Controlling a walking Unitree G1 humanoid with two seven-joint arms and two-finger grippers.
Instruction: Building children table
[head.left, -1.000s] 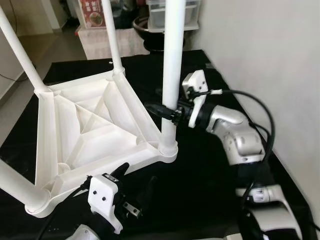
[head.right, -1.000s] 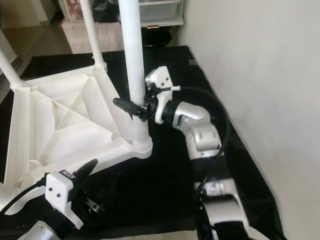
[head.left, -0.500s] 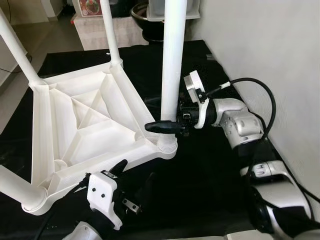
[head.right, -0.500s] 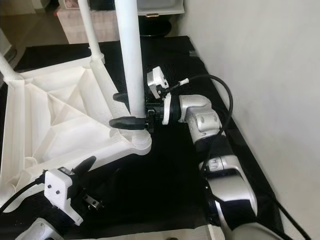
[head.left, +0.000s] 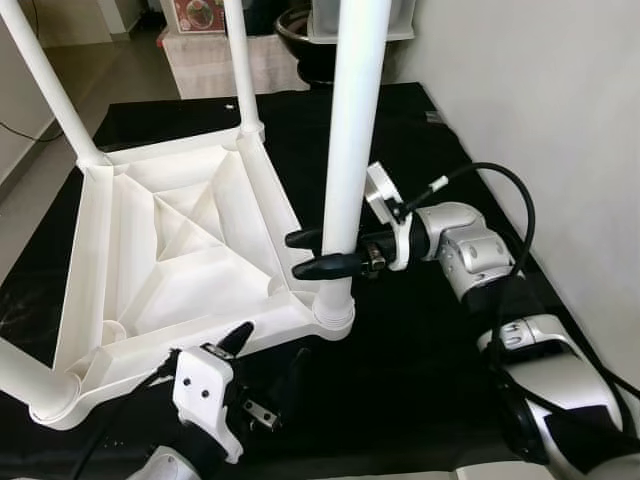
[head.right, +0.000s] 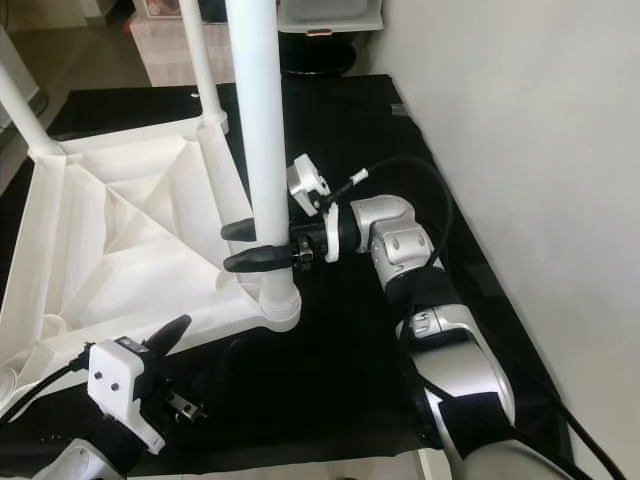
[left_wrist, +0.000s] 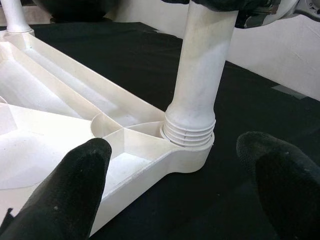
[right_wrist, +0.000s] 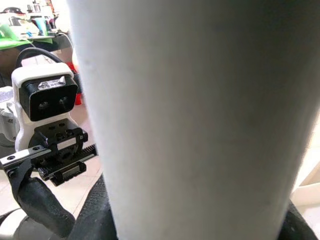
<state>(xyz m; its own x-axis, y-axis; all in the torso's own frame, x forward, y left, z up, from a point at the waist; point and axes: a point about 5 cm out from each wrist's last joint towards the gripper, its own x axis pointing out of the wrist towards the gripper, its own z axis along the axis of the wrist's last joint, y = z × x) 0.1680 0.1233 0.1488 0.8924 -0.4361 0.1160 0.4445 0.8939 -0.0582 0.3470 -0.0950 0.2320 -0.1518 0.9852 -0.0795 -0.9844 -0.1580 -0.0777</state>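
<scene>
Fingers of the right gripper (head.left: 322, 252) are clamping the upright white table leg (head.left: 347, 150) just above its threaded socket on the upturned white children's table (head.left: 180, 260), which is lying on a black cloth (head.left: 400, 370). Nearby, the left gripper (head.left: 268, 360) is hovering wide open at the table's near corner.

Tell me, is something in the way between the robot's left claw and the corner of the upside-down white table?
Nothing visible is. The left gripper is open, and between its two black fingers there is just black mat up to the table corner, where the white leg sits. The right gripper holds that leg higher up.
</scene>
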